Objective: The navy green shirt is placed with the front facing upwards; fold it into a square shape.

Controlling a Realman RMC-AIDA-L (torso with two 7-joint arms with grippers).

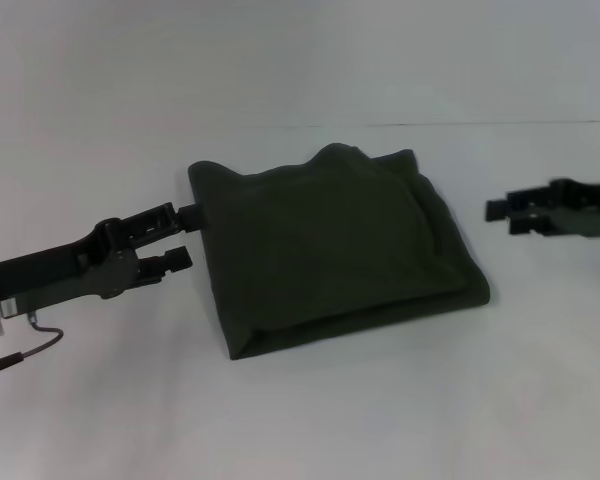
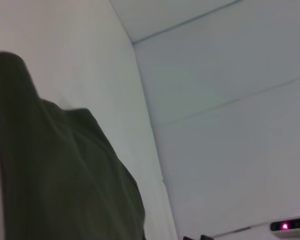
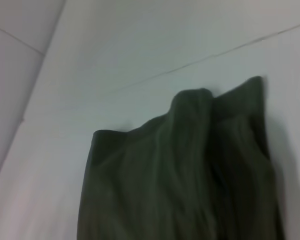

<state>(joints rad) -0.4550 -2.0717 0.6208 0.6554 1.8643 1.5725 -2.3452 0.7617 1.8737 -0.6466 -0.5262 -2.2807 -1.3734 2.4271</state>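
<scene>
white table [image 1: 310, 420], pale wall [image 1: 300, 60]

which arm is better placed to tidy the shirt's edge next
Probably the left. The left gripper sits open right at the folded shirt, at its left edge, while the right gripper hangs clear off its right side.

Navy green shirt [image 1: 330, 245], folded into rough square, lying flat, plain side up

left claw [image 1: 185, 236] fingers apart, raised | right claw [image 1: 500, 216] fingers apart
</scene>
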